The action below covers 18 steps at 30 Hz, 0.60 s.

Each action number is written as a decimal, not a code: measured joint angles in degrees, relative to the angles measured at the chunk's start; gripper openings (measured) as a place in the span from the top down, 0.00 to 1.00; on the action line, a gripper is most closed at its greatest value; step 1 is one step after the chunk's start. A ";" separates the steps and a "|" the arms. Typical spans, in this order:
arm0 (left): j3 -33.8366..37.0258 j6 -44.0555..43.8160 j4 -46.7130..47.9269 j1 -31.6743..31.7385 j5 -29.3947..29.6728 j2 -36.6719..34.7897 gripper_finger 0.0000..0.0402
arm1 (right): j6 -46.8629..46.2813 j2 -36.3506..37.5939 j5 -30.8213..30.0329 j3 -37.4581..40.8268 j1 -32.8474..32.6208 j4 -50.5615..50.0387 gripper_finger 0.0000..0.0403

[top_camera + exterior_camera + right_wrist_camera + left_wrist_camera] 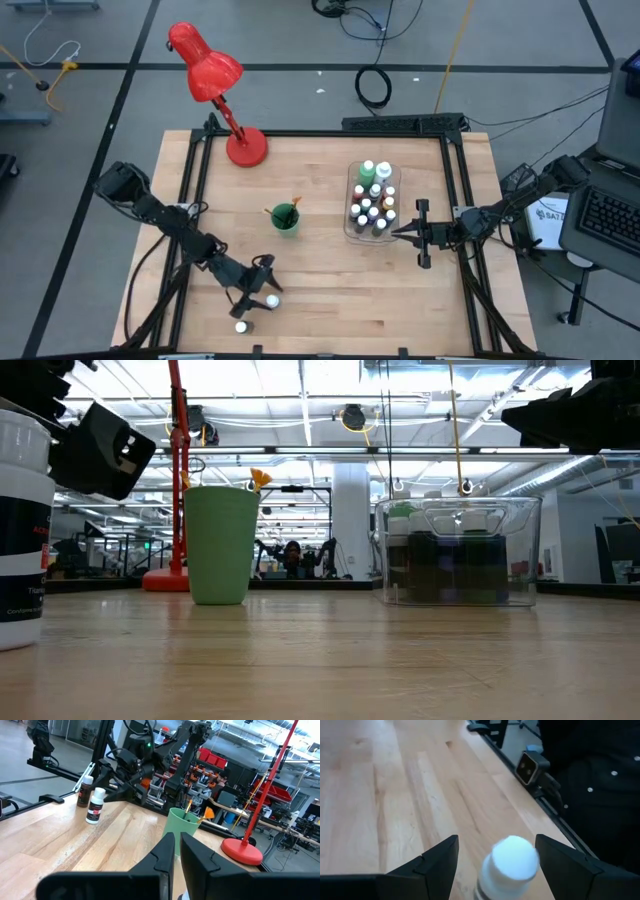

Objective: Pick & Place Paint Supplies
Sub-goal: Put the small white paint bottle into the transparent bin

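L gripper (268,292) sits low at the near edge of the table (320,300), jaws spread wide w/ a white-capped bottle (509,865) standing between the fingers (437,865), not clamped; gaps show on both sides in the L wrist view, and only the cap and shoulder are in shot, label cut off. A second bottle (241,327) stands just beside it, closer to the table edge; from the R wrist view it looks dark brown, the first one white w/ a black label. In the low view one bottle fills the left border, mostly cut off, print partly readable.

R gripper (412,232) hovers next to the clear tray (352,232) on the right side of the table, fingers closed together, nothing in them.

The tray holds a packed cluster of small white-capped bottles (372,208) plus a taller green one and a larger white one at the far end; exact count hard to tell from above, and in the low view they blur into dark shapes behind the plastic.

Green cup (285,219) stands mid-table w/ brushes (284,209) in it; only tips and an orange bit show, number unclear.

Red desk lamp (215,80) at the far left corner.
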<state>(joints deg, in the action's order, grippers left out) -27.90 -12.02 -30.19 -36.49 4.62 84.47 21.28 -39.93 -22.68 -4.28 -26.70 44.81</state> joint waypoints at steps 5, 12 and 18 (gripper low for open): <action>0.00 -0.60 0.96 -0.02 1.20 -0.01 0.35 | 0.00 -0.01 0.00 -0.01 0.00 -0.01 0.94; 0.00 -1.12 2.11 -0.02 0.75 -0.01 0.59 | 0.00 -0.02 0.00 0.01 0.00 -0.02 0.94; 0.02 5.37 1.28 -0.01 -2.16 -0.04 0.76 | 0.02 0.00 -0.01 0.01 0.00 -0.02 0.94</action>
<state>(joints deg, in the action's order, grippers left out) -27.88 -6.65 -28.91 -36.50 2.47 84.42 21.30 -39.93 -22.69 -4.27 -26.70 44.80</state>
